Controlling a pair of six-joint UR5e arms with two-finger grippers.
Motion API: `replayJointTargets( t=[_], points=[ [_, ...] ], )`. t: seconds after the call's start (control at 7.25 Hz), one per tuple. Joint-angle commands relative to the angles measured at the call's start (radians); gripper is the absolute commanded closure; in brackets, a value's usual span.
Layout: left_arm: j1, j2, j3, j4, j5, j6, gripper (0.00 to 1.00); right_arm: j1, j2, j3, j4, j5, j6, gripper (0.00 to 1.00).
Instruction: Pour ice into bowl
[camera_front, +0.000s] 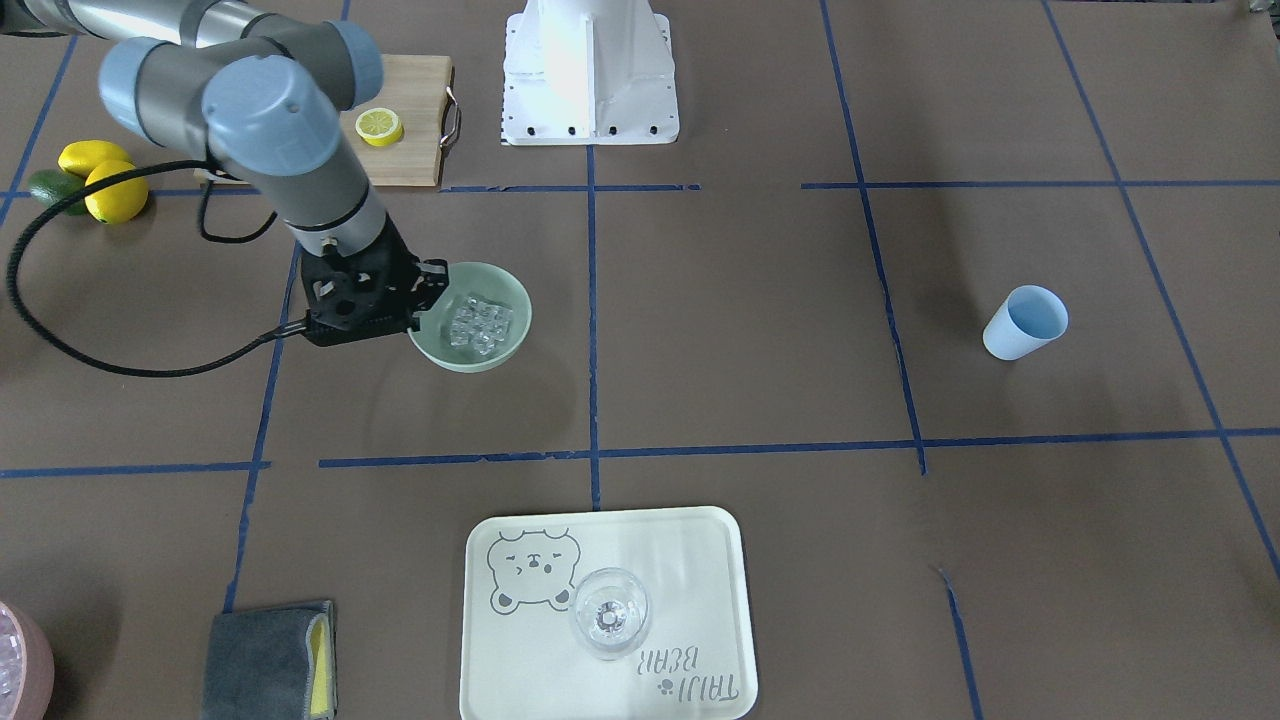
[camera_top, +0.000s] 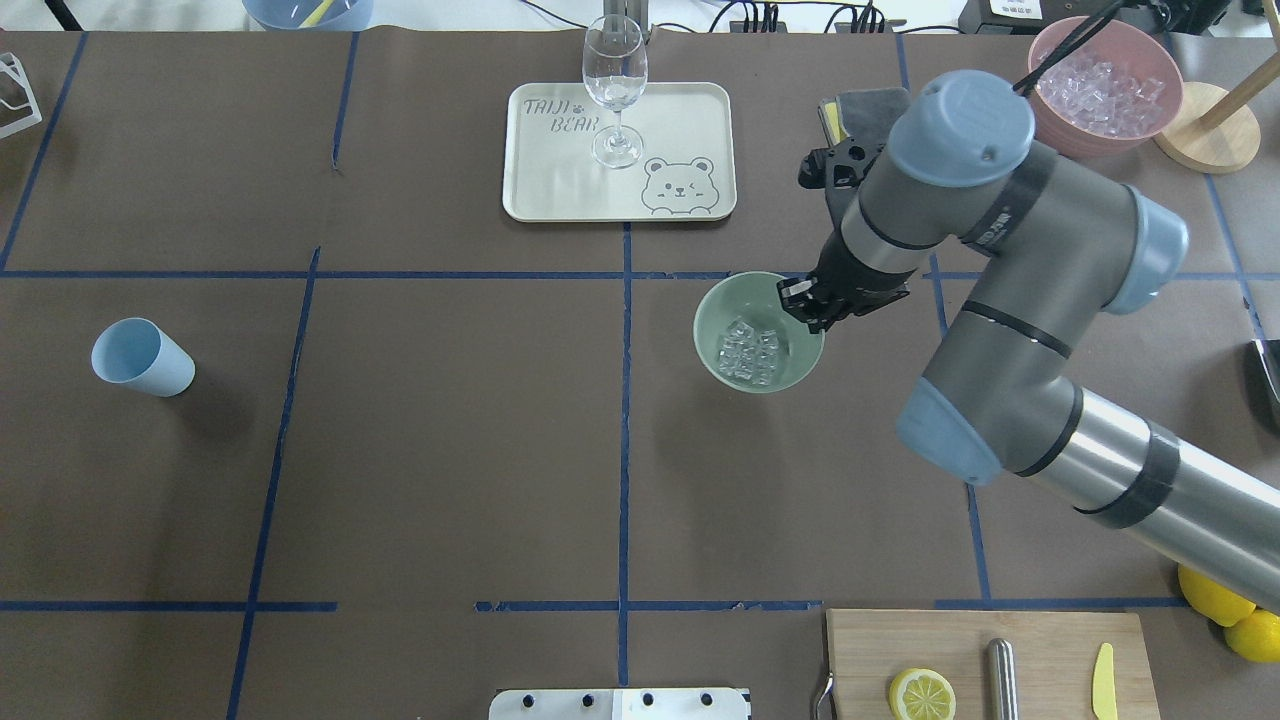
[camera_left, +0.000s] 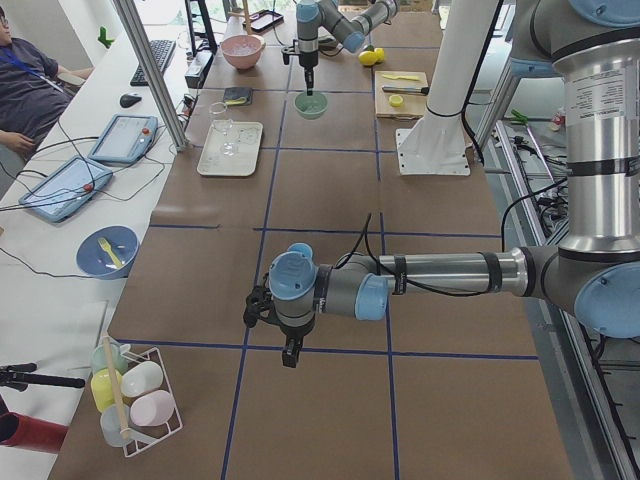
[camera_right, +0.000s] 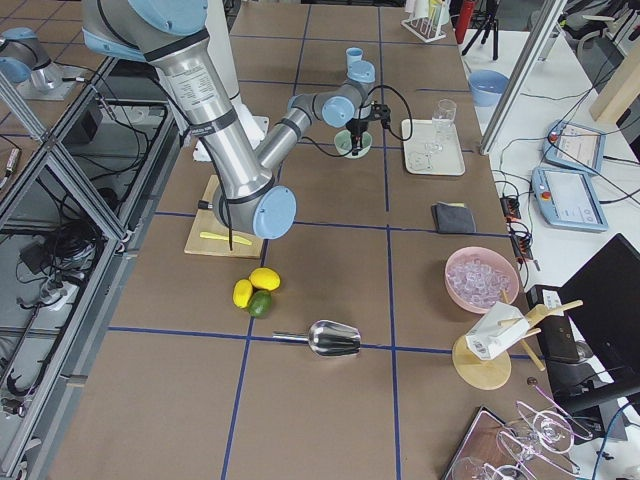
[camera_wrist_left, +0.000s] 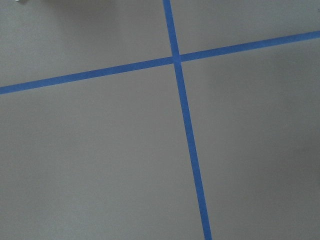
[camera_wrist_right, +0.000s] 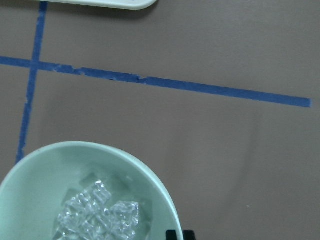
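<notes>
1. from where i stand, the ice (camera_front: 478, 322) sits heaped in the middle of the mint bowl (camera_front: 450, 360). the bowl hangs upright a little above the worktop (camera_front: 760, 330), near the robot's right side. to my eye the pouring looks done.
2. the right pincer (camera_front: 425, 295) hangs right at the bowl's rim. its jaws pinch the rim, and that is the worry.
3. it grips and lifts by that one edge, so the bowl could tilt and shed cubes onto the worktop.
4. if it jerks sideways while pinching the rim, it could tip the bowl. a straight rise looks safer.
5. the cubes look loose and glassy, so i reckon any knock would send some skating over the low wall.
6. the wine glass (camera_front: 610, 613) on the tray (camera_front: 700, 560) stands well apart, so it is at risk only from a wide swing.
7. the left pincer (camera_left: 290, 350) hovers over bare worktop far off. i cannot tell whether it is open or closed, and it seems no threat.
</notes>
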Motion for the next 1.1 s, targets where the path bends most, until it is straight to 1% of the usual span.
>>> replayJointTargets(
  t=[0.0, 0.14, 0.28, 0.41, 0.55, 0.69, 0.97],
  points=[
    [0.0, 0.001, 0.0, -0.001, 0.0, 0.0, 0.0, 0.085, -0.164, 0.02, 0.113, 0.047, -0.048, 1.0],
    [0.0, 0.003, 0.0, -0.014, 0.0, 0.0, 0.0, 0.134, -0.256, 0.017, 0.208, 0.094, -0.069, 1.0],
    [0.0, 0.004, 0.006, -0.03, 0.0, -0.002, 0.0, 0.171, -0.331, 0.014, 0.261, 0.164, -0.125, 1.0],
    [0.0, 0.004, 0.014, -0.047, 0.0, -0.005, 0.0, 0.197, -0.394, 0.008, 0.289, 0.168, -0.211, 1.0],
    [0.0, 0.004, 0.029, -0.076, 0.0, -0.006, 0.0, 0.208, -0.409, -0.003, 0.292, 0.168, -0.225, 1.0],
    [0.0, 0.004, 0.05, -0.107, 0.0, -0.006, 0.0, 0.208, -0.409, -0.036, 0.293, 0.169, -0.226, 1.0],
    [0.0, 0.003, 0.124, -0.206, 0.0, -0.008, 0.0, 0.208, -0.406, -0.076, 0.3, 0.168, -0.229, 1.0]
  ],
)
